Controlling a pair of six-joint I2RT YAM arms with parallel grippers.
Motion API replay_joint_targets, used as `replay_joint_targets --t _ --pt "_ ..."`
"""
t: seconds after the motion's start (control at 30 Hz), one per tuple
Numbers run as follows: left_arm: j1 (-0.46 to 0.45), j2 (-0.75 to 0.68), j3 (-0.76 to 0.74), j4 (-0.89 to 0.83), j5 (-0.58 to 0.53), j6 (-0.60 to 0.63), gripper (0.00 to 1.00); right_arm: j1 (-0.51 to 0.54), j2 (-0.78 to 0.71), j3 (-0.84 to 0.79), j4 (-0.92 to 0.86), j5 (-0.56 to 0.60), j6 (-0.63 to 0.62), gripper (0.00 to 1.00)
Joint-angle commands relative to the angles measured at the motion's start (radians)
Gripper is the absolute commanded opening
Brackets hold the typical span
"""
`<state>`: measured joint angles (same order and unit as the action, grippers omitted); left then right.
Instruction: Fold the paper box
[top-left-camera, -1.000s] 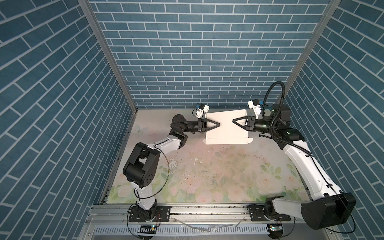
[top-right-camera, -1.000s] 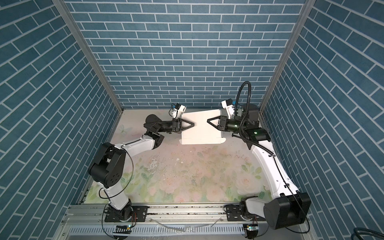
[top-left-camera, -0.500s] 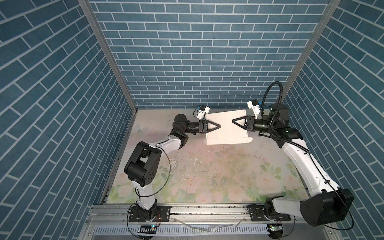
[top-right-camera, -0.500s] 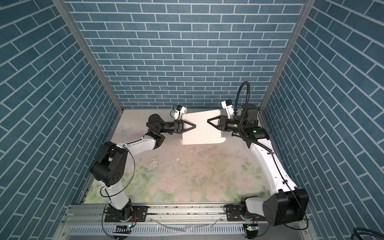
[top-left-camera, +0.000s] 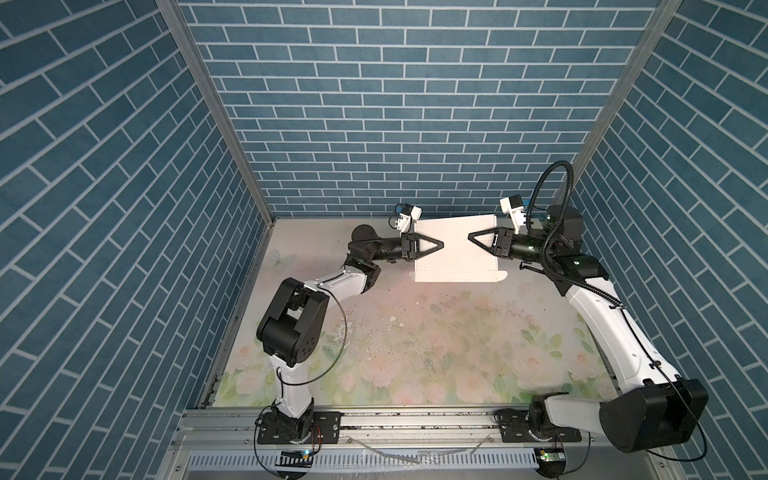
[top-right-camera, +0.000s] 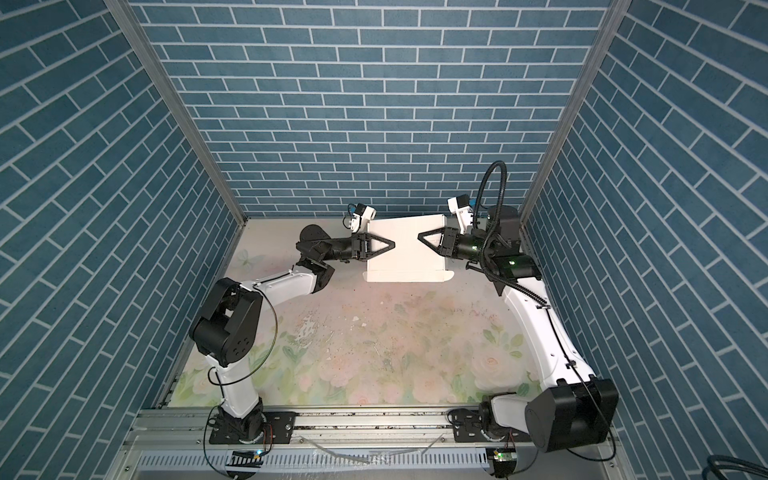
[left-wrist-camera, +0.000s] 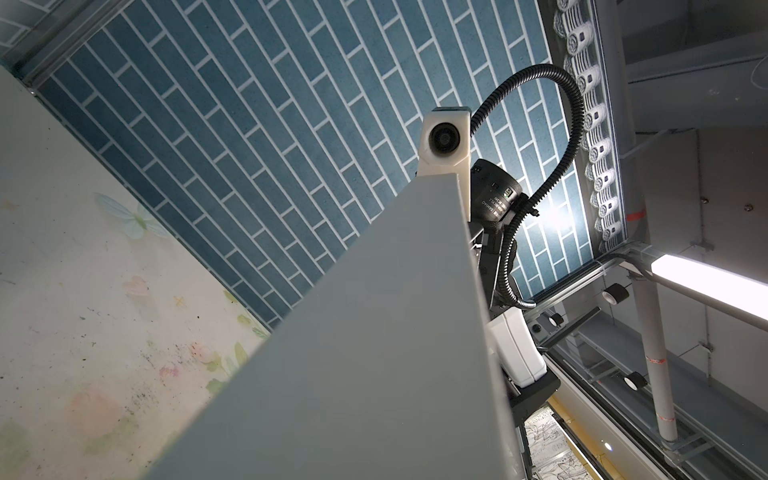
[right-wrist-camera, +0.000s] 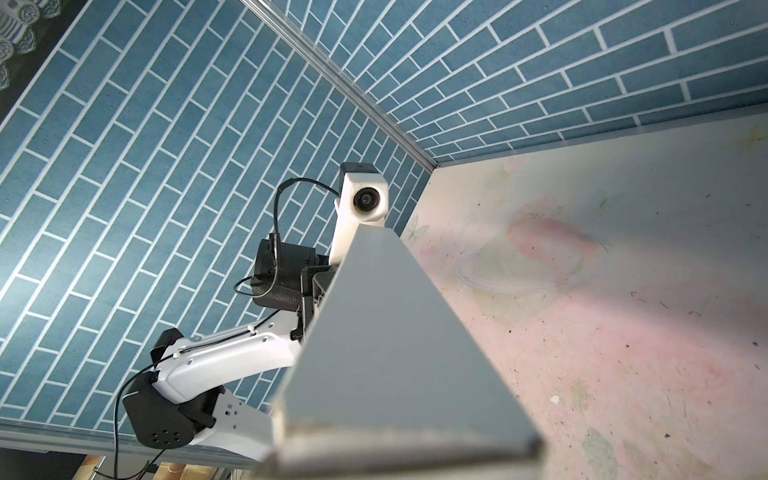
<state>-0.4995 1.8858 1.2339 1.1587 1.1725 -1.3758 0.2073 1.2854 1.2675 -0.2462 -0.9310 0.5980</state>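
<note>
**Paper box between the two grippers.** In both top views, read across from the left edge of the paper box (top-left-camera: 455, 245) (top-right-camera: 403, 249). There the left gripper (top-left-camera: 441, 244) (top-right-camera: 392, 243) reaches in sideways, its upper jaw lying over the box's top face. The lower jaw is hidden, so you cannot tell whether it clamps the cardboard or merely lies on it. The box is a white, shallow, closed-looking rectangle, and the ends of its narrow front strip jut out slightly past both sides. The brick back wall (top-left-camera: 395, 124) stands just behind it, and the floral table (top-left-camera: 415, 332) spreads out in front. At the box's right edge the right gripper (top-left-camera: 470, 237) (top-right-camera: 419, 237) mirrors the left, and you cannot tell its grasp either. In each wrist view the box's shaded side (left-wrist-camera: 374, 353) (right-wrist-camera: 395, 353) fills the foreground.
</note>
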Motion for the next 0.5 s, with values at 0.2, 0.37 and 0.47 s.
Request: replay_joint_targets --t 0.2,0.37,0.47 --pt "-0.055 -0.010 0.089 0.194 -0.026 -0.068 0.43 0.021 0.031 -0.039 -0.005 0.096 0.000 0.10" --pt "-0.055 -0.002 0.108 0.239 -0.024 -0.110 0.49 0.021 0.040 -0.031 -0.006 0.098 -0.001 0.11" --pt "-0.055 -0.002 0.116 0.245 -0.018 -0.121 0.49 0.021 0.043 -0.025 -0.009 0.098 -0.004 0.11"
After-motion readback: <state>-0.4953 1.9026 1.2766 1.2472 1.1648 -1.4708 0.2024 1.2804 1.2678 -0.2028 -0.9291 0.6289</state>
